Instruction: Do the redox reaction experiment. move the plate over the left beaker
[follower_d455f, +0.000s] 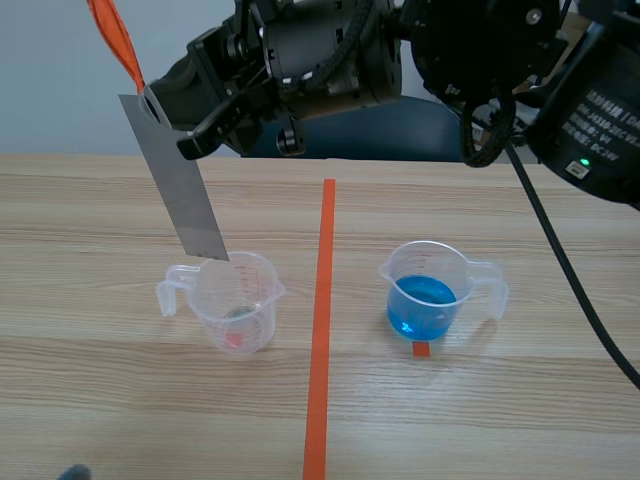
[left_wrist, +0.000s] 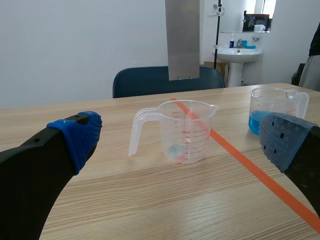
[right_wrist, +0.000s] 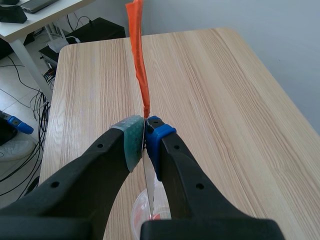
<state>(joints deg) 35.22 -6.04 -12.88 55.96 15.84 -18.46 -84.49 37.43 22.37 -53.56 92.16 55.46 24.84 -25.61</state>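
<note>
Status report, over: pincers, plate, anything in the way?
Right pincer shut on plate, hanging over left beaker. Left pincer open, empty. Nothing in the way; beaker of blue liquid stands apart.

The plate (follower_d455f: 182, 195) is thin sheet metal, dull grey and smooth, with a faint brushed sheen. The orange strip (follower_d455f: 115, 38) at its upper end looks soft and creased; whether it is plastic or cloth I cannot tell. The left beaker (follower_d455f: 237, 300) and the right beaker (follower_d455f: 432, 290) are clear, glossy plastic with smooth walls, the left one printed with red marks. The worktop (follower_d455f: 100, 400) is pale, grained wood or wood-look board, matt with a soft sheen. The tape line (follower_d455f: 322, 330) is flat, matt orange-red. The right arm's fingers (right_wrist: 100, 170) are smooth black plastic, slightly shiny; their pads (right_wrist: 159, 132) look rubbery and dotted.
</note>
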